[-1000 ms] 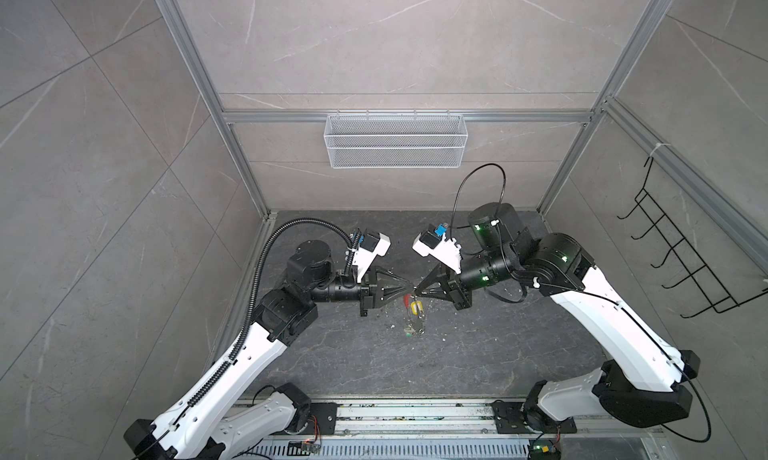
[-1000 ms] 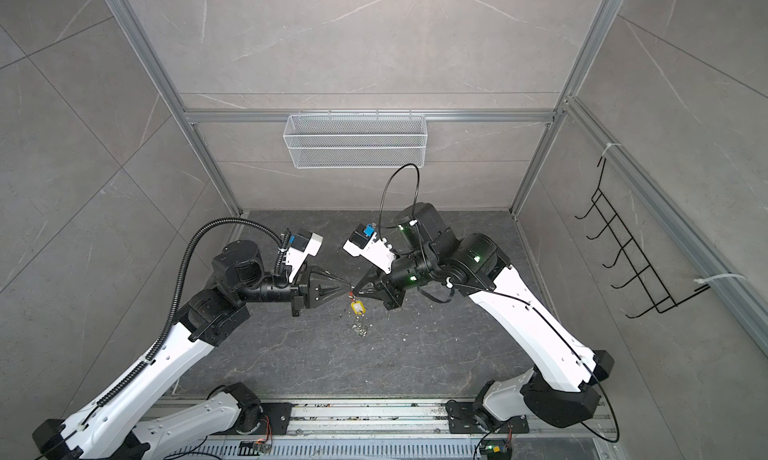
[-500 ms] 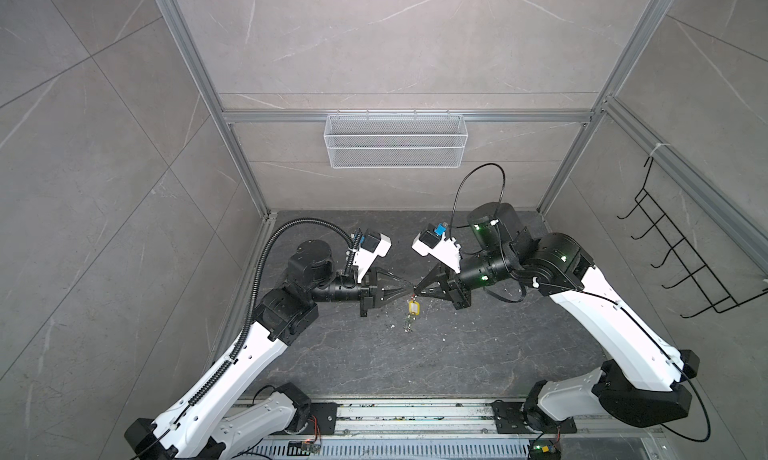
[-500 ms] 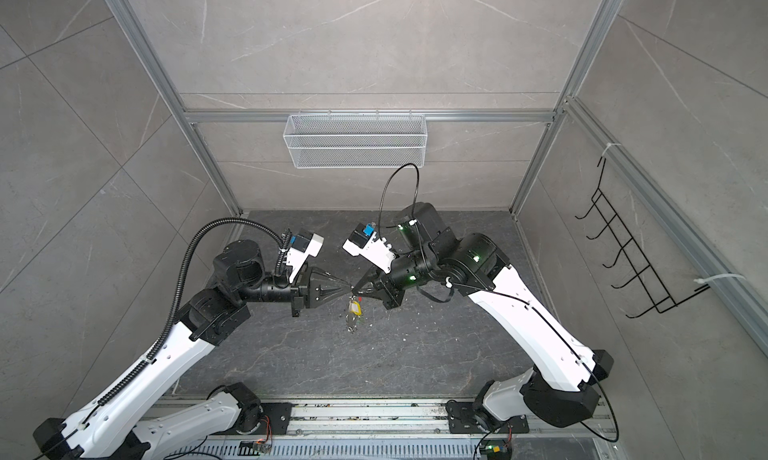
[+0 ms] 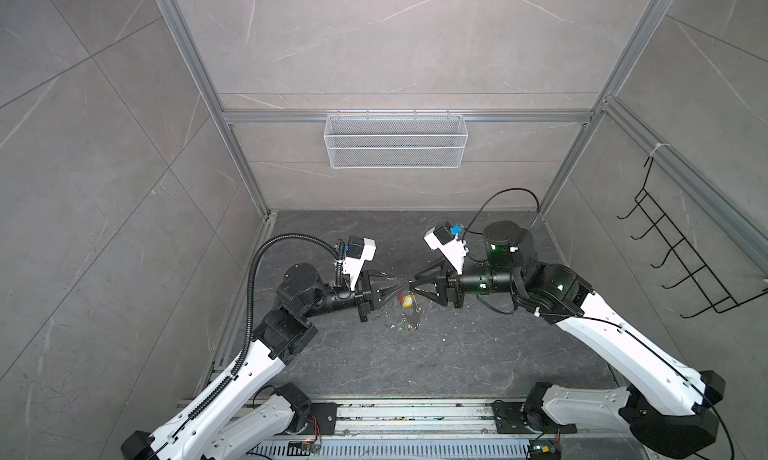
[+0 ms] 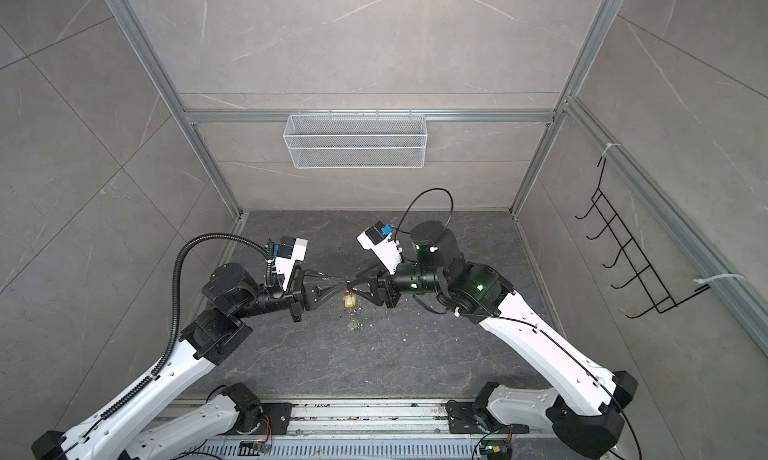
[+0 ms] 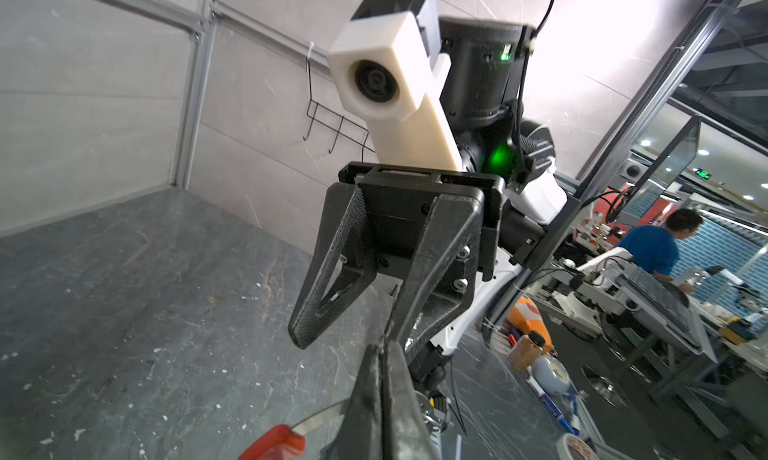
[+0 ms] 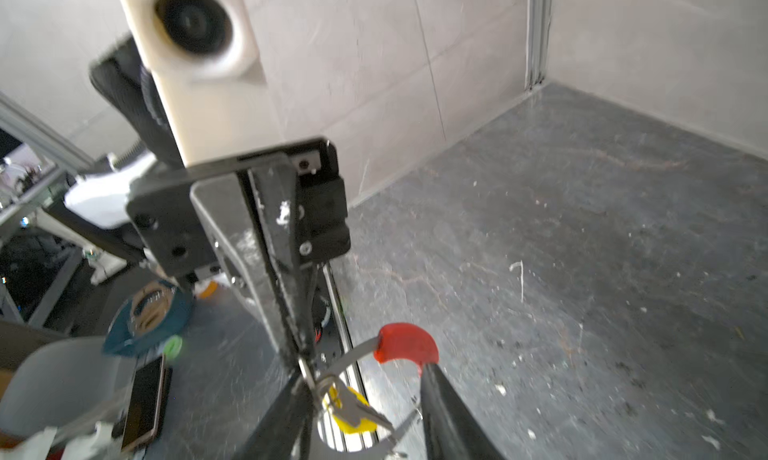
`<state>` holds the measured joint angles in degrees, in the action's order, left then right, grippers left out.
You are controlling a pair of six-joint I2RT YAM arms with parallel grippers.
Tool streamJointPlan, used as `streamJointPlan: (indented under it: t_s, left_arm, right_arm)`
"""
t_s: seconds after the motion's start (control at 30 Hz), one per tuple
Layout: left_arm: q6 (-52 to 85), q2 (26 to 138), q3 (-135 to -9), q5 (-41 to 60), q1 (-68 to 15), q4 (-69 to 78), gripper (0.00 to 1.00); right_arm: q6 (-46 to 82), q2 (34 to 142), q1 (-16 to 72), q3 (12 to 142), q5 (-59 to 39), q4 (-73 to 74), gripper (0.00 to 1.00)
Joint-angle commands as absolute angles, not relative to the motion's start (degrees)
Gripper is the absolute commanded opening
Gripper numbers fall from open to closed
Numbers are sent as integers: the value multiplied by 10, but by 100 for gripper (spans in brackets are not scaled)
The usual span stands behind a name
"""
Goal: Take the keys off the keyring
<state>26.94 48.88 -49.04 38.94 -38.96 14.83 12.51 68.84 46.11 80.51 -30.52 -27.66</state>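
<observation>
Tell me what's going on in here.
The left gripper is shut on the keyring and holds it in the air above the table. The right gripper faces it tip to tip, jaws open on either side of the ring. The yellow-tagged key hangs from the ring. The green-tagged key hangs just below, apparently still on.

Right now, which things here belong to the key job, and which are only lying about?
Job: keyring, yellow-tagged key, green-tagged key, left gripper, right gripper.
Lying about: wire basket, hook rack, white crumbs.
</observation>
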Motion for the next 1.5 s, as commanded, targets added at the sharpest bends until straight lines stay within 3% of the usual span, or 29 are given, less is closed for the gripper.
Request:
streamJointPlan:
  t_s: [0.0, 0.23, 0.37, 0.53, 1.17, 1.47]
  left_arm:
    - [284, 479, -470, 300, -396, 278, 0]
    - [279, 486, -455, 267, -400, 355, 0]
    - [278, 496, -455, 268, -399, 372, 0]
    - [272, 499, -451, 261, -399, 383, 0]
    - [263, 488, -459, 264, -399, 368, 0]
    - [256, 483, -463, 265, -400, 356, 0]
  right_arm:
    - [208, 669, 467, 775, -316, -91, 46]
    - [271, 678, 467, 746, -354, 30, 46]
    - [275, 682, 466, 752, -360, 38, 40]
    - [277, 674, 467, 749, -381, 62, 38]
    - [256, 655, 467, 738, -363, 0, 22]
    - [251, 655, 465, 731, -343, -15, 25]
